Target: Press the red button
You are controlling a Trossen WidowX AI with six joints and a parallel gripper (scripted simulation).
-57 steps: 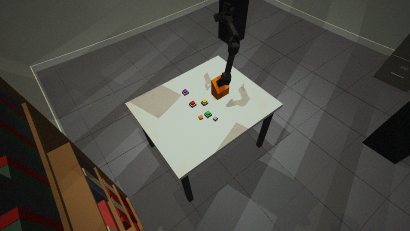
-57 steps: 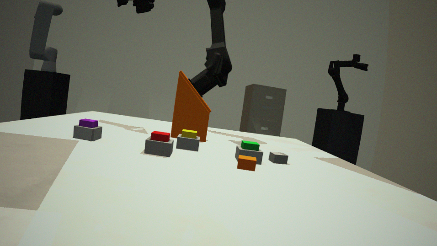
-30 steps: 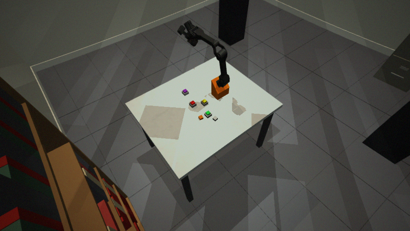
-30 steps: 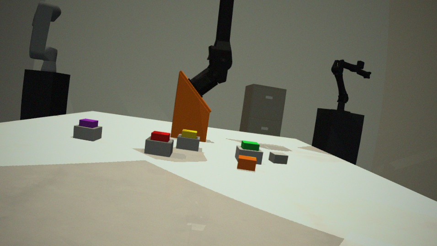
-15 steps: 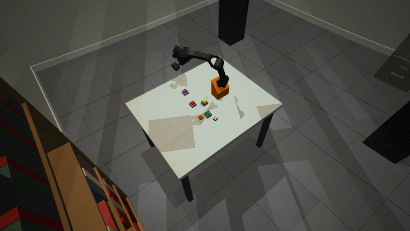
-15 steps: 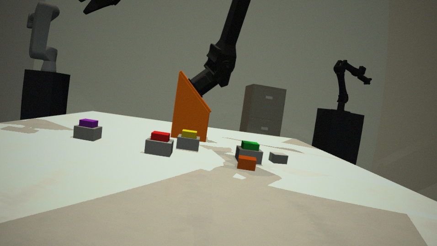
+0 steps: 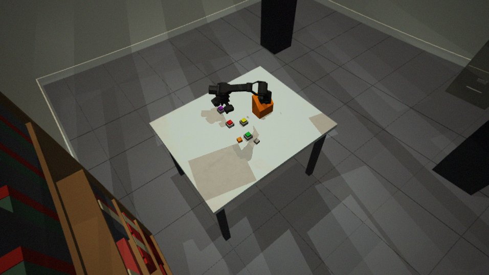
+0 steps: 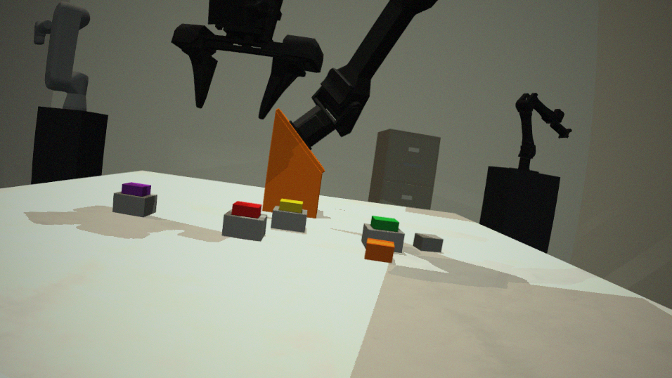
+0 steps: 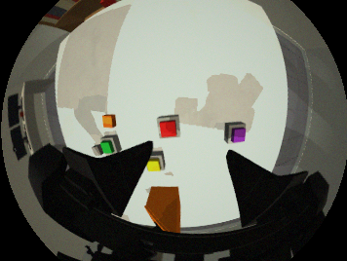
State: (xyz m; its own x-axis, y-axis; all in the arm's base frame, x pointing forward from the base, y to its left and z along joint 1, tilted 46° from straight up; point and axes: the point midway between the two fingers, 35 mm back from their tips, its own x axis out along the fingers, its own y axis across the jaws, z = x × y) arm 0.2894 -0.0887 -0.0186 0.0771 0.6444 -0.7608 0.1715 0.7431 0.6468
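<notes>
The red button sits on a grey base, its cap standing up. My gripper is open and empty, fingers pointing down, well above the table. In the wrist view the red button lies ahead of the fingertips, a little left of the middle between them. The purple button, yellow button and green button also stand raised.
An orange block and a small grey block lie beside the green button. The orange arm mount stands behind the yellow button in the exterior view.
</notes>
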